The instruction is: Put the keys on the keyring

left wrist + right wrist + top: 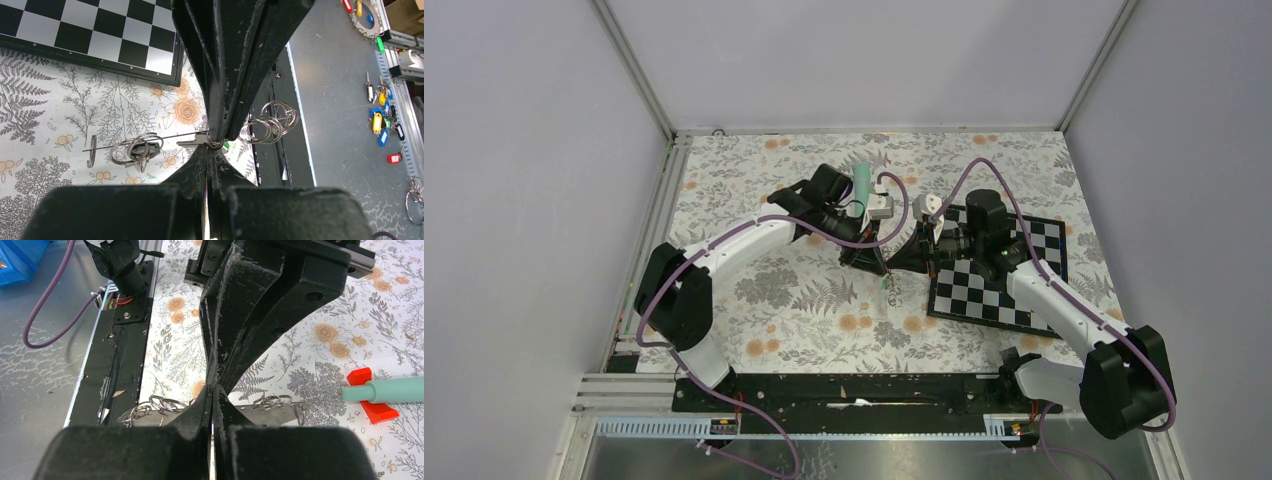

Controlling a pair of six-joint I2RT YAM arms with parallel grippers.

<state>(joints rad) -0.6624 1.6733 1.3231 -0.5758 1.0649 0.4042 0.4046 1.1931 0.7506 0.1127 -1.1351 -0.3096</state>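
Though not yet threaded, silver key with bright green plastic head, 6 o'clock of table centre, pinched in closed left claw. Flat grey-brown strap keyring seemingly clamped in shut right claw, tip to tip. Darker plain key not made out. Threading of both outstanding. Legible writing: none.

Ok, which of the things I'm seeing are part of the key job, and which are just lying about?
For the job:
- green-headed key, held up off the cloth
- dark key, not made out
- grey strap
- wire rings, probably

Lying about:
- chessboard
- teal stick on its red base
- coloured key tags, off the table
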